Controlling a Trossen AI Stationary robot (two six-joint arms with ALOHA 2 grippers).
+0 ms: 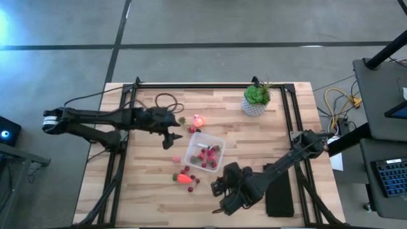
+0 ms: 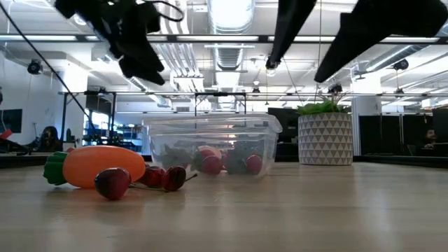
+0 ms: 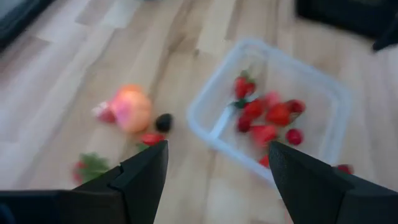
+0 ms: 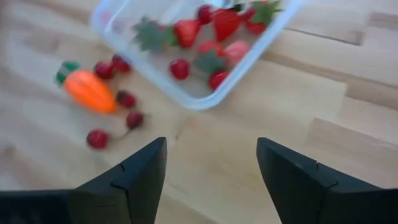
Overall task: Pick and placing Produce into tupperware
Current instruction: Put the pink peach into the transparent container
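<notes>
Clear box (image 1: 205,151) mid-table, strawberries (image 4: 211,25) inside; carrot (image 1: 184,179) and loose berries (image 4: 115,115) just beside it. Left gripper (image 1: 172,138) near box, spread, empty. Right gripper (image 1: 218,189) near box, spread, empty.

Clear tupperware (image 1: 205,151) mid-table, lidless, holding red berries (image 4: 214,23). Beside it an orange carrot (image 1: 184,179) among loose berries; on the far side, a pink-orange fruit (image 1: 198,121).

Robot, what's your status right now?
Left gripper open, empty, beside tupperware. Right gripper open, empty, near carrot. Tupperware part-filled with strawberries; carrot still out. Nothing in the way.
</notes>
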